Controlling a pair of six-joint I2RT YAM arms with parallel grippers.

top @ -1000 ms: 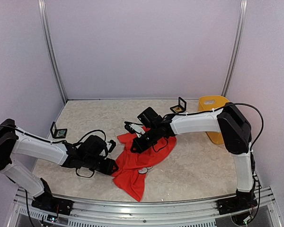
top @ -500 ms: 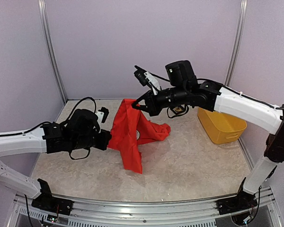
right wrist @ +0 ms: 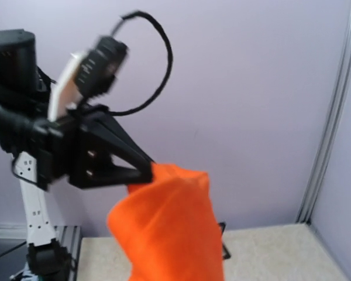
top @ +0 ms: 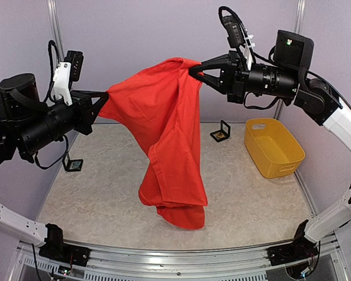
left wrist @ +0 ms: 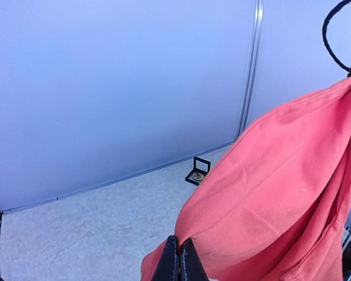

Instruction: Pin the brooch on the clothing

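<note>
The clothing (top: 164, 126), a red-orange T-shirt, hangs in the air, stretched between my two grippers. My left gripper (top: 107, 94) is shut on its left edge, and the fingertips (left wrist: 179, 246) pinch the fabric (left wrist: 281, 175). On the right, my right gripper (top: 192, 70) is shut on the top corner. In the right wrist view the cloth (right wrist: 169, 228) hides my own fingers, and the left gripper (right wrist: 147, 172) shows clamped on it. The shirt's lower end droops close to the table. The gold brooch (top: 220, 136) (left wrist: 197, 174) lies in a small open black case behind the shirt.
A yellow basket (top: 275, 146) stands at the right of the table. A second small open black case (top: 74, 165) sits at the left, near the wall. Metal frame posts stand in the back corners and purple walls close in the table.
Both arms have risen from the table, lifting the shirt from a crumpled heap into the air and spreading it. The left gripper closed on the shirt's edge.
</note>
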